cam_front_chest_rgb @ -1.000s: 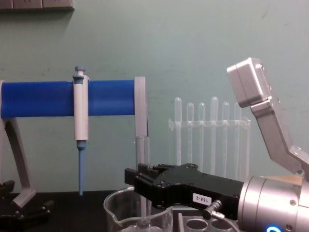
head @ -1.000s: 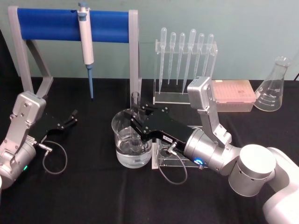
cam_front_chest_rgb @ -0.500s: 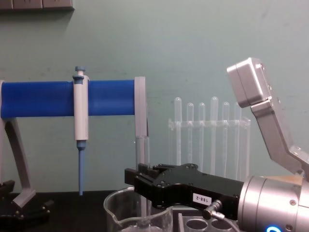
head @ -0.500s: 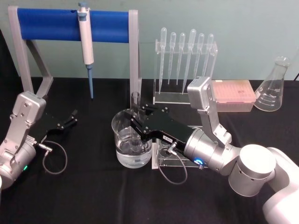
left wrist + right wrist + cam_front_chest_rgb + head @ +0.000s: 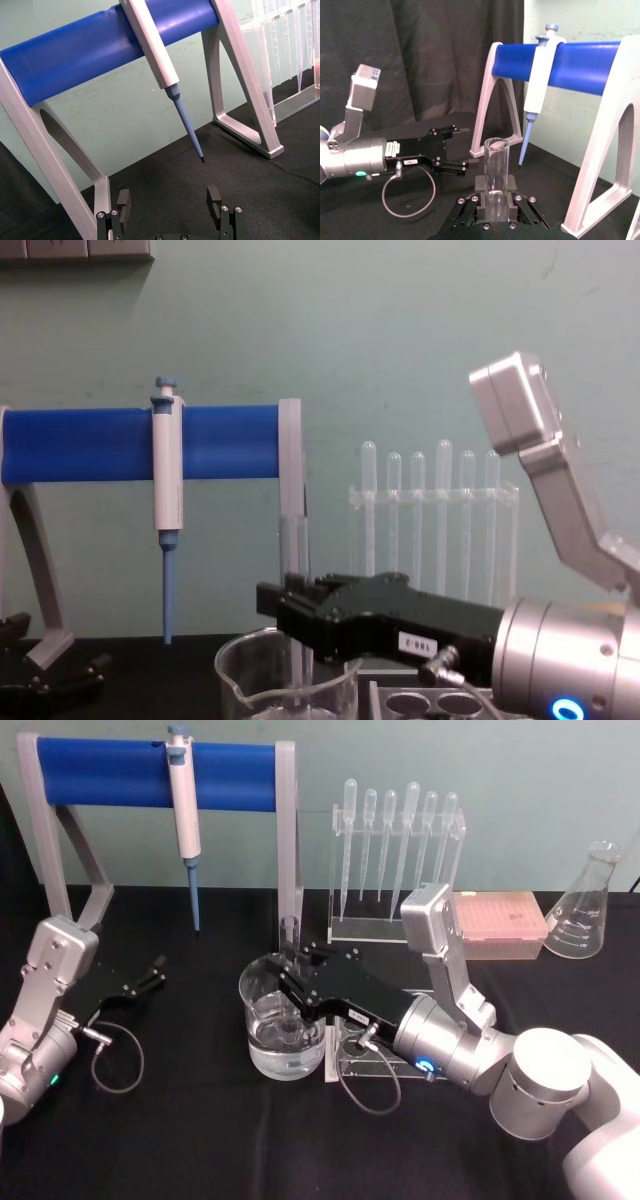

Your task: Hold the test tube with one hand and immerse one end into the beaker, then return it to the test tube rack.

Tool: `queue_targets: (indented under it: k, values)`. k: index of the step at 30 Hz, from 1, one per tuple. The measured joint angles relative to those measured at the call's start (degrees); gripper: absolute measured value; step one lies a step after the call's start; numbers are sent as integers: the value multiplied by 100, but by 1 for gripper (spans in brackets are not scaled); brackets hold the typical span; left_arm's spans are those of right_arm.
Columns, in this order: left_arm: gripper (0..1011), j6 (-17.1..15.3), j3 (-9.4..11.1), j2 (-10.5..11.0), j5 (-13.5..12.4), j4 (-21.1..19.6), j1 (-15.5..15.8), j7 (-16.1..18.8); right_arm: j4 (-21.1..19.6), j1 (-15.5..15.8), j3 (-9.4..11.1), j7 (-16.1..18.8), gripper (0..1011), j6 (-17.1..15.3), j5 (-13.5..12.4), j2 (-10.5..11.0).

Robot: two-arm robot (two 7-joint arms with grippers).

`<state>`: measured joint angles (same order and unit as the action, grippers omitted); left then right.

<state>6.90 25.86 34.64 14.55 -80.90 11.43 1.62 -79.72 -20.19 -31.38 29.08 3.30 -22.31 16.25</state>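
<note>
One tube, one beaker, two grippers

The right gripper [image 5: 290, 982] fingers are clamping one clear, upright test tube [image 5: 291, 942], its lower end sitting inside the single water-filled beaker [image 5: 282, 1020]. The left gripper [image 5: 155, 970] is resting on the tabletop [image 5: 200, 1140], fingers spread wide.

Even, bright overhead light; soft shadows on black surface [image 5: 200, 1140]; faint glare on beaker [image 5: 283, 1020]; focus sharp.

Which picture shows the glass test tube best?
The right wrist view: the test tube stands upright, close up, clamped in the right gripper. The head view shows it small, dipping into the beaker. The chest view shows it partly behind the gripper.
</note>
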Motion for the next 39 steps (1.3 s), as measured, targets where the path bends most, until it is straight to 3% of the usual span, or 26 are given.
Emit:
queue_targets:
  k: [7, 11, 21, 28, 32, 39]
  values:
    - [1000, 0, 0, 0, 0, 0, 0, 0, -361, -66, 38, 23, 224, -246, 7, 98]
    - [1000, 0, 0, 0, 0, 0, 0, 0, -742, -192, 85, 51, 224, -494, -54, 197]
    - [1000, 0, 0, 0, 0, 0, 0, 0, -1628, -375, 309, -56, 224, -724, -206, 513]
    - [1000, 0, 0, 0, 0, 0, 0, 0, -2127, -26, 635, -323, 224, -856, -279, 944]
    - [1000, 0, 0, 0, 0, 0, 1, 0, -2324, 344, 894, -474, 224, -883, -348, 1233]
    - [1000, 0, 0, 0, 0, 0, 0, 0, -2316, 719, 1005, -548, 224, -870, -374, 1382]
